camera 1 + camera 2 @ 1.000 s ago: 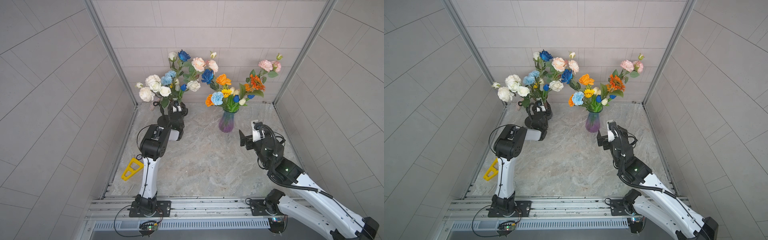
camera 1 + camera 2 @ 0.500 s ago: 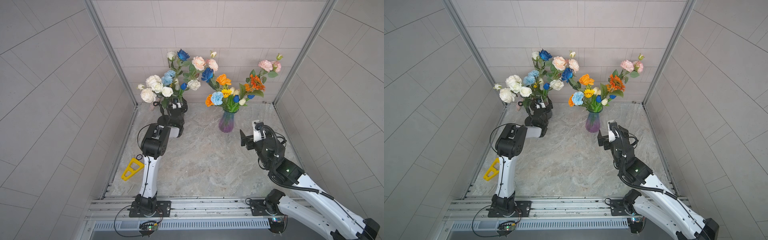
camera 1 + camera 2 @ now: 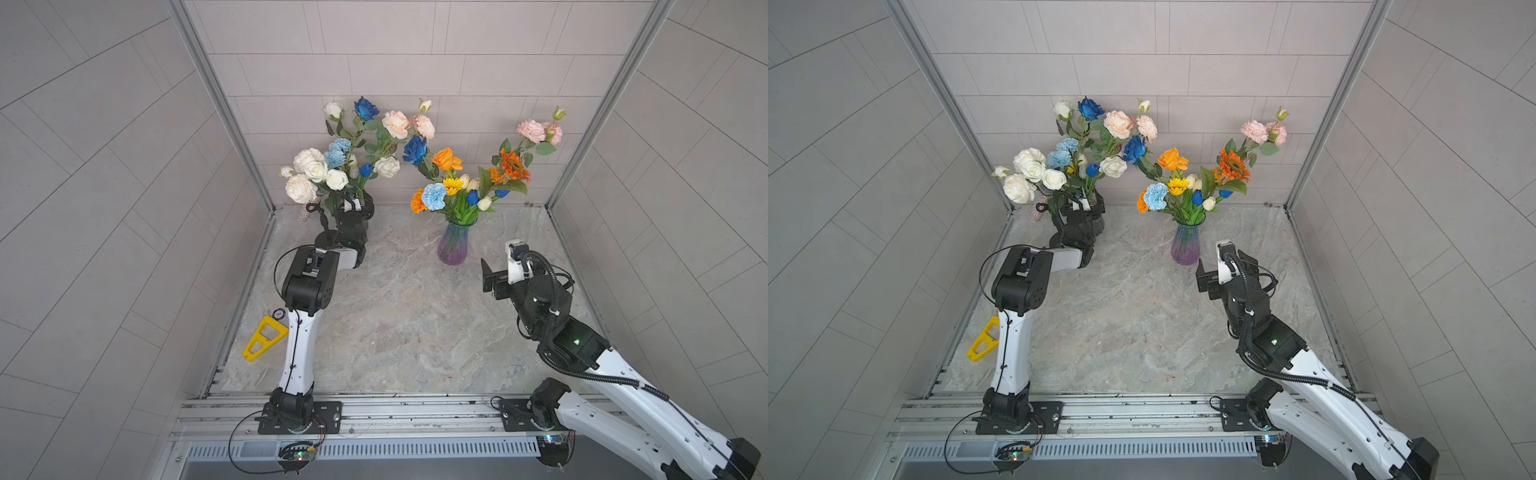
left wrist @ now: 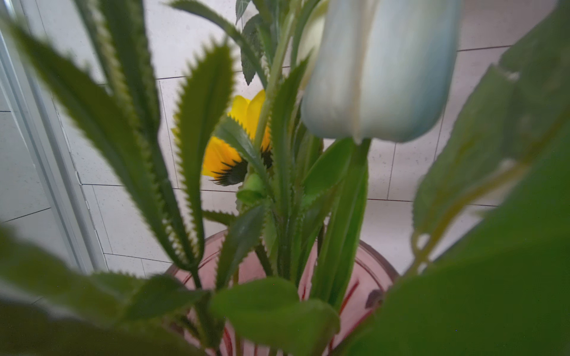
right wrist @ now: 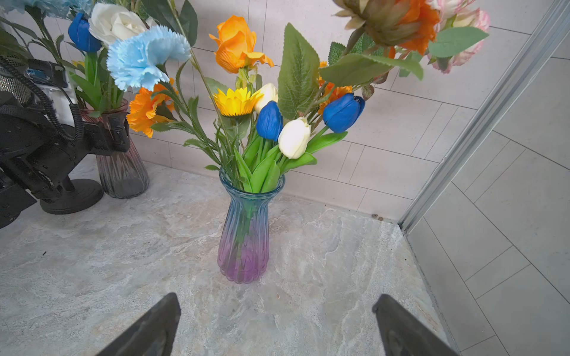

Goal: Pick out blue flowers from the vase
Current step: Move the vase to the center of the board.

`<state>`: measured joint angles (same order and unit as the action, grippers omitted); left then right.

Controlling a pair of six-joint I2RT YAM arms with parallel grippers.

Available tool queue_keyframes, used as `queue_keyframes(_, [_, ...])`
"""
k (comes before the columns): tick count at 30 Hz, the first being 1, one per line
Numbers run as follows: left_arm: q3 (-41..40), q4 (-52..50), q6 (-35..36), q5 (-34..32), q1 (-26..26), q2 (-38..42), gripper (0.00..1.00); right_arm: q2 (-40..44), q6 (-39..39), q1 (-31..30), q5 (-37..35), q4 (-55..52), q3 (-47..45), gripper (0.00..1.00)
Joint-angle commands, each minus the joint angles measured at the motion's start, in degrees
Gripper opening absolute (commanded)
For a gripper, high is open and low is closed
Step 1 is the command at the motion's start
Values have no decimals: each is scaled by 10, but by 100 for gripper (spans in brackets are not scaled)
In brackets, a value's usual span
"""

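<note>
Foliage (image 4: pixel 197 123) hides the left gripper (image 3: pixel 351 204) (cannot tell its state); right gripper (image 5: pixel 277 296) stands spread, empty, facing vase (image 5: pixel 243 246).

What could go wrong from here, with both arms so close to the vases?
1. The left end effector is at the pink vase, among crowded leaves; pulling back could snag them and tip the vase.
2. A blue tulip sits close beside a white tulip in the blue-purple vase, so the open right end effector may catch both.
</note>
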<state>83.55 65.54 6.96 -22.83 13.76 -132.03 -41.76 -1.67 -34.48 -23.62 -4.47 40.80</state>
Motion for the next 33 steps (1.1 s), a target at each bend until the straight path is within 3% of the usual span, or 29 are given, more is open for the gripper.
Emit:
queue_keyframes(1, [29, -6, 7, 0, -9, -19, 100, 7, 9, -2, -10, 8, -8, 99])
queue_keyframes(28, [110, -47, -7, 10, -29, -69, 100, 6, 16, -2, -24, 15, -18, 99])
queue_keyframes(33, [106, -47, -9, 13, -32, -69, 86, 9, 17, -1, -26, 16, -20, 99])
